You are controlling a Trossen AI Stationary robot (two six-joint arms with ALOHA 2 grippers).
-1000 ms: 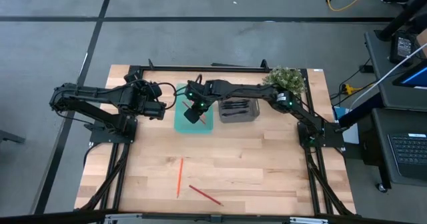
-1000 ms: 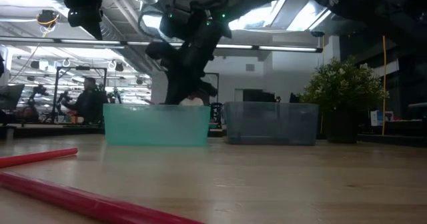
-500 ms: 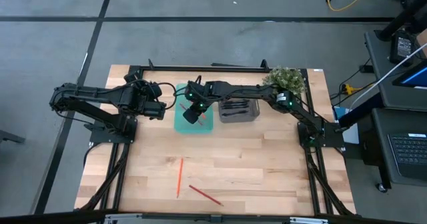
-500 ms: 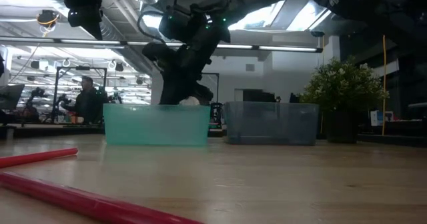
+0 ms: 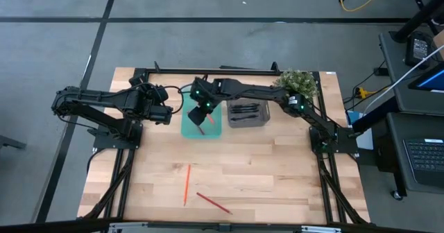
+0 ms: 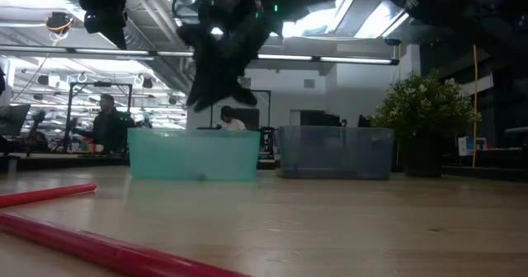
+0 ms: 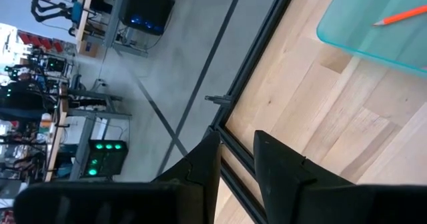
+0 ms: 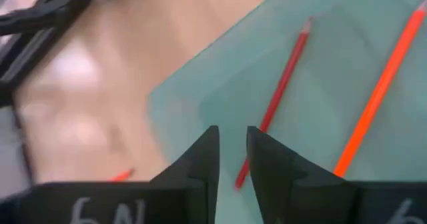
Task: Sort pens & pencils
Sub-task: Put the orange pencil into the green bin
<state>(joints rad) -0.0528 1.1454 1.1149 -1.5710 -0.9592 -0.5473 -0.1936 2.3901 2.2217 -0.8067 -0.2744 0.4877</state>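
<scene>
Your right gripper (image 5: 200,115) hangs over the teal bin (image 5: 216,132) near the table's (image 5: 277,170) far edge, jaws slightly parted and empty; two pencils (image 8: 283,91) lie in the bin below it. Lift clear of the rim before swinging away. Two more pencils (image 5: 186,183) wait near the front edge, the pens (image 5: 244,111) lie in the grey bin (image 5: 263,121) alongside. Your left gripper (image 7: 233,159) idles near the far left corner, fingers a little apart on nothing. A potted plant (image 5: 297,83) stands at the far right; beyond lies an open workshop where a person (image 6: 106,122) sits
</scene>
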